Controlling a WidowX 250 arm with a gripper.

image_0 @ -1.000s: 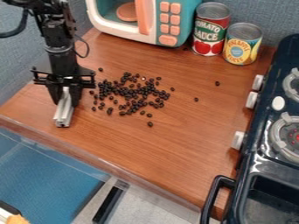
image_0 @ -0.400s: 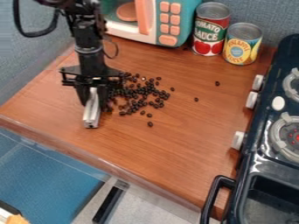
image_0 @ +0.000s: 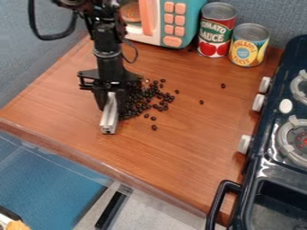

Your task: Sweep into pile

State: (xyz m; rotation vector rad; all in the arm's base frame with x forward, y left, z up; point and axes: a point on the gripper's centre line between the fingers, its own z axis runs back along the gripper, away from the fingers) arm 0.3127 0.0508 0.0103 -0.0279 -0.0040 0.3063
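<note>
My gripper [image_0: 110,101] hangs low over the left-centre of the wooden counter, shut on a pale metal bar [image_0: 109,117] whose near end points toward the counter's front edge. Dark beans [image_0: 142,99] lie bunched against the right side of the gripper and bar, and the gripper hides part of the bunch. A few beans lie apart: one [image_0: 154,127] toward the front, one [image_0: 201,102] to the right and another [image_0: 223,86] further right.
A toy microwave [image_0: 173,22] stands at the back, beside a tomato sauce can [image_0: 216,30] and a pineapple can [image_0: 248,45]. Along the right runs a toy stove [image_0: 264,155] with knobs on its side. The counter's front edge [image_0: 96,161] slants down to the right.
The gripper has moved right across the counter with the bar. Beans that lay spread at the left of the patch are now pressed closer together on the gripper's right side.
</note>
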